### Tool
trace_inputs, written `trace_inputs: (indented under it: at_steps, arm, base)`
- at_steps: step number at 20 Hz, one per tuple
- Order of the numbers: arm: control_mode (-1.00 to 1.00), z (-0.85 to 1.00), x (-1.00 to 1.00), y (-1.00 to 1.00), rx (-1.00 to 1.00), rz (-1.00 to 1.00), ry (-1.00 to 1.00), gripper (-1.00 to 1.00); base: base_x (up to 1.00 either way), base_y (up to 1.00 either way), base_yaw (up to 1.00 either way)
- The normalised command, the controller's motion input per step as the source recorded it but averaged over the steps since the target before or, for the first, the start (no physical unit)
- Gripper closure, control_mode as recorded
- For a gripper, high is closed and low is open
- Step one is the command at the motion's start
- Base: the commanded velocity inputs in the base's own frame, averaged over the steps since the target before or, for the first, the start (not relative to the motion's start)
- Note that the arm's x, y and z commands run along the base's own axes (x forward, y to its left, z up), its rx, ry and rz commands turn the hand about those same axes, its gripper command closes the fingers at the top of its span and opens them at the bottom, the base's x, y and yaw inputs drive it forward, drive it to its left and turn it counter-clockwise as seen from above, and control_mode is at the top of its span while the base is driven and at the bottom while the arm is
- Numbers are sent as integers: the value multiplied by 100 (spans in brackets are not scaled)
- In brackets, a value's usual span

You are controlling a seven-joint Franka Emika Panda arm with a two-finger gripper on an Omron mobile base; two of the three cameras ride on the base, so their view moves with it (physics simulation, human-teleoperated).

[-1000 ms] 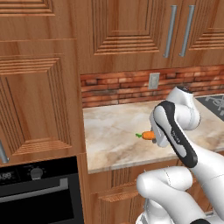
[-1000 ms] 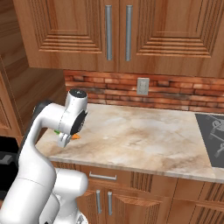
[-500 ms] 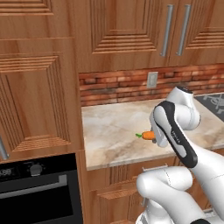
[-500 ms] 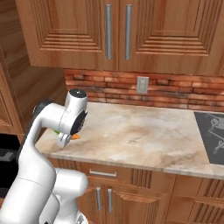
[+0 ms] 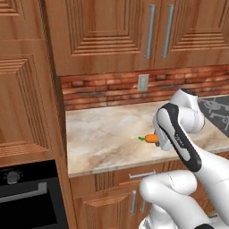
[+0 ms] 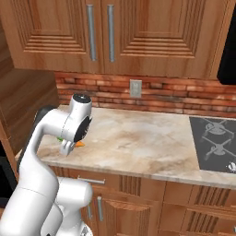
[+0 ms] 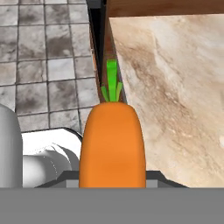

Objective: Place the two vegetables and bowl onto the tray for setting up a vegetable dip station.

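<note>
Hand view: jaws partly closed, gripping the carrot (image 7: 112, 144).

In the left base view the arm's forearm covers the pincer (image 5: 162, 142) and the carrot's (image 5: 152, 138) right end; only the orange stub and green top show, too small for detail. In the right base view the wrist hides most of the carrot (image 6: 79, 144), leaving an orange tip and a fleck of green. In the hand view the carrot's (image 7: 112, 144) lower end is cut off at the bottom, and the fingertips cannot be made out beside it. The stovetop (image 6: 215, 146) is cut by the right edge in both base views. The oven (image 5: 27, 197) runs off the left and bottom edges.
</note>
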Motion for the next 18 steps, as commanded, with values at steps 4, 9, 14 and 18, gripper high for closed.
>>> trace_inputs:
  at_steps: [4, 9, 14, 18]
  arm:
    - [100, 0, 0, 0, 0, 0, 0, 100]
    - [100, 0, 0, 0, 0, 0, 0, 100]
    - [100, 0, 0, 0, 0, 0, 0, 100]
    - [100, 0, 0, 0, 0, 0, 0, 100]
  base:
    - [0, -59, 0]
    - [1, -65, 0]
    - [3, -64, 0]
    - [5, -62, 0]
